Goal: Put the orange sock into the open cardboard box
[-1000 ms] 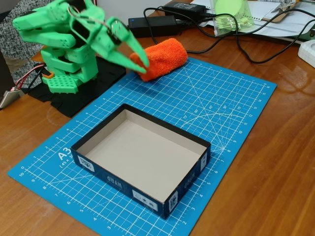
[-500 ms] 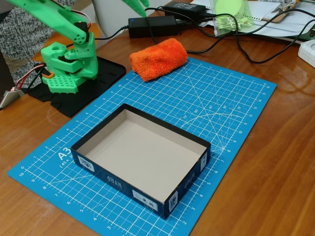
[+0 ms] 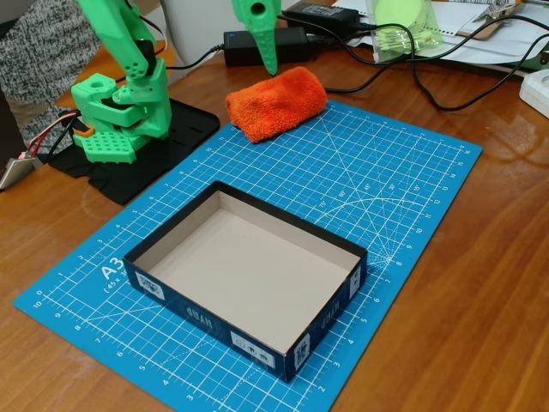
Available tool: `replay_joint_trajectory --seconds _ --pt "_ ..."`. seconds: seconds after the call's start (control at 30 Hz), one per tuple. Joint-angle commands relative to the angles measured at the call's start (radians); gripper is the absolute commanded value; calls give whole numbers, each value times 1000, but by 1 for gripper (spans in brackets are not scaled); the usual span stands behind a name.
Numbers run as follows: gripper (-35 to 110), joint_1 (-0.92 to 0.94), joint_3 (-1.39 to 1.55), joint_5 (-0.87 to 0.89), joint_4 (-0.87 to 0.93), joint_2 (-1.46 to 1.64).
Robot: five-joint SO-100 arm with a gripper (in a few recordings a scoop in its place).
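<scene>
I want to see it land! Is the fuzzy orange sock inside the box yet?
No, the orange sock lies on the blue mat beyond the empty box.

The orange sock [image 3: 276, 104] lies at the blue cutting mat's [image 3: 377, 180] far edge, green hand [image 3: 267, 53] hanging just above it; the open cardboard box [image 3: 246, 276] sits near the desk's [image 3: 480, 292] front edge.

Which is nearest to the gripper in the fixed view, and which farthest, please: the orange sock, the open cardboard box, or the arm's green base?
Gripper hangs at top centre.
1. Orange sock: just below the tip, at the mat's far edge.
2. Green base: off to the left.
3. Open cardboard box: at the front of the mat.
</scene>
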Motion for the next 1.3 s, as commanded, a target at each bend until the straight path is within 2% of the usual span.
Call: replay_joint_trajectory --seconds 0.0,0.13,0.2,0.3,0.4,0.43,0.5,0.6,0.73,0.8,0.97,1.13,1.27 --pt "24 -84 51 23 -87 -11" --pt "27 -173 112 118 -192 -15" --pt "28 -195 150 258 -290 -14" --pt "12 -209 167 492 -385 -11" --pt "7 -212 173 726 -476 -12" --pt "4 -218 179 710 -488 -11" --pt "7 -207 193 879 -558 -2" --pt "6 -195 202 894 -549 12" --pt "9 -221 210 707 -522 -2" --pt "17 -218 219 660 -495 2" --pt "17 -187 242 445 -431 3" --pt "27 -146 278 204 -407 -12" --pt "34 -104 281 87 -368 -20"
